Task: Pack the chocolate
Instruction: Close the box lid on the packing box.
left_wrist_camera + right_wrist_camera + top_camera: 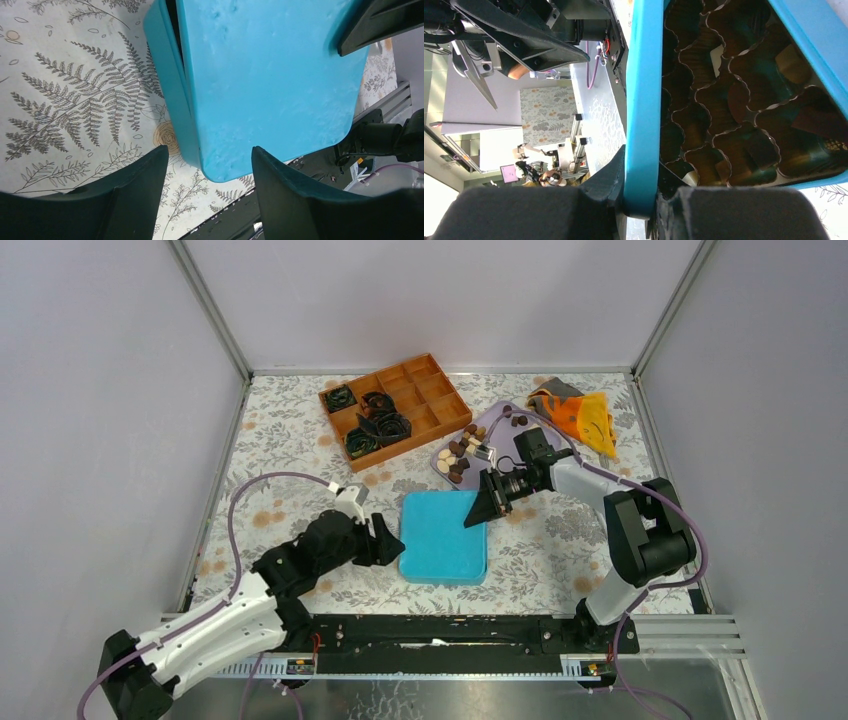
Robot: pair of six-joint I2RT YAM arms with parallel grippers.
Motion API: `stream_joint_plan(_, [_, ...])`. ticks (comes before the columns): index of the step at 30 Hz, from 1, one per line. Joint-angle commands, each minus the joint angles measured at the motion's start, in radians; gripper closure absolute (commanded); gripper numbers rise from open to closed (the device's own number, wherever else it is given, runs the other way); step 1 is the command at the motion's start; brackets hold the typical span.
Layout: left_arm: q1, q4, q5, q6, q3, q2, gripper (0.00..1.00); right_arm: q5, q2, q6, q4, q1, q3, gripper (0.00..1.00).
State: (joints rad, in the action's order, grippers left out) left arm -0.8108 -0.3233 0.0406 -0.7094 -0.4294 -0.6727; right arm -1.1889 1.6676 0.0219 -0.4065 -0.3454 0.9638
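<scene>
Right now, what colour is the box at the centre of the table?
Turquoise blue. The box shows best in the left wrist view.

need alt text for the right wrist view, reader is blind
The right tool pinches a rim of the turquoise box, seen edge-on up the middle. To its right, inside the box, dark crinkled paper cups hold chocolate pieces; part of the left arm shows at upper left.

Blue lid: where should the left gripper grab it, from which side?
Grip the lid by its rim at the corner between the left gripper's open fingers, coming from the left. The flat top looks too wide to span; the right gripper pinches the opposite rim, and a gap shows under the edge.
</scene>
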Motion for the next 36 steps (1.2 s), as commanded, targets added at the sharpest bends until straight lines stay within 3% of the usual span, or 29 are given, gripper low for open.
stream_joint_plan(1, [0.006, 0.122, -0.036, -0.008, 0.026, -0.039, 0.32, 0.026, -0.005, 0.004, 0.008, 0.021, 0.001, 0.93])
stream_joint_plan(9, [0.005, 0.192, -0.086, 0.015, 0.026, -0.142, 0.32, 0.071, 0.011, -0.017, -0.019, 0.032, 0.005, 0.85])
stream_joint_plan(22, [0.006, 0.24, -0.085, 0.069, -0.007, -0.274, 0.33, 0.174, 0.007, -0.117, -0.096, 0.035, 0.04, 0.62])
stream_joint_plan(36, [0.006, 0.251, -0.052, 0.105, -0.028, -0.334, 0.33, 0.23, -0.009, -0.165, -0.134, 0.074, 0.071, 0.5])
